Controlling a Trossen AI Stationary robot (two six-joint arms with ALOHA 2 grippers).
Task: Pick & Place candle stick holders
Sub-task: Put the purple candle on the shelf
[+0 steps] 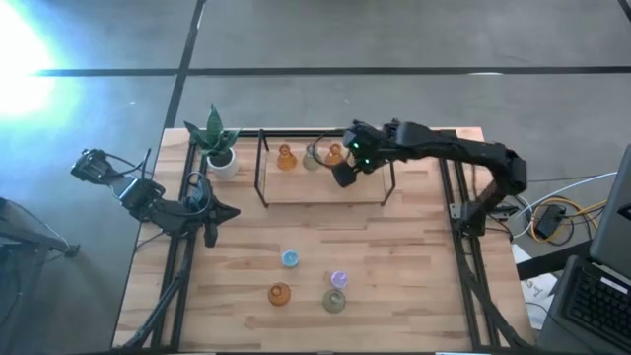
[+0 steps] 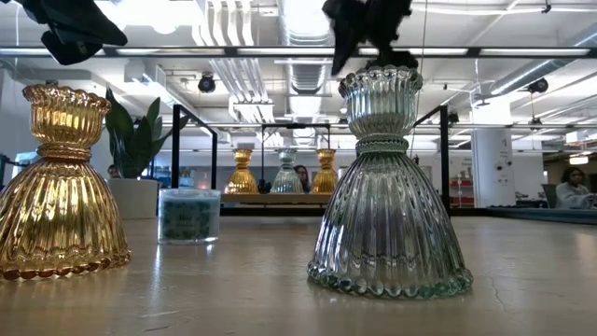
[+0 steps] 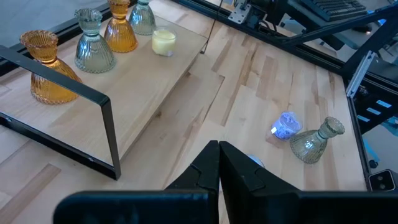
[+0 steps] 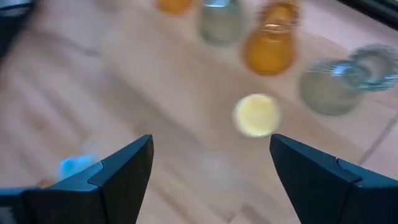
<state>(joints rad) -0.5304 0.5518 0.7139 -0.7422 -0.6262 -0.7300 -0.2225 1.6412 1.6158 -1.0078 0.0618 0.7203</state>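
Note:
A raised wooden shelf [image 1: 325, 187] at the table's far middle carries several candle stick holders: amber [image 3: 46, 68] and olive [image 3: 93, 43] vase shapes and a small round yellow one [image 4: 256, 115]. My right gripper [image 1: 342, 177] hangs open above the shelf with nothing between its fingers; the yellow holder stands below their gap. On the near half of the table stand a blue [image 1: 290, 258], a purple [image 1: 339, 280], an amber [image 1: 280, 294] and an olive holder [image 1: 335, 301]. My left gripper [image 1: 210, 232] waits shut over the table's left side, holding nothing.
A potted green plant [image 1: 217, 143] in a white pot stands at the far left, beside the shelf's black frame [image 1: 261, 168]. Bare tabletop lies between the shelf and the near group of holders. Black rails [image 1: 463, 256] run along the table's left and right sides.

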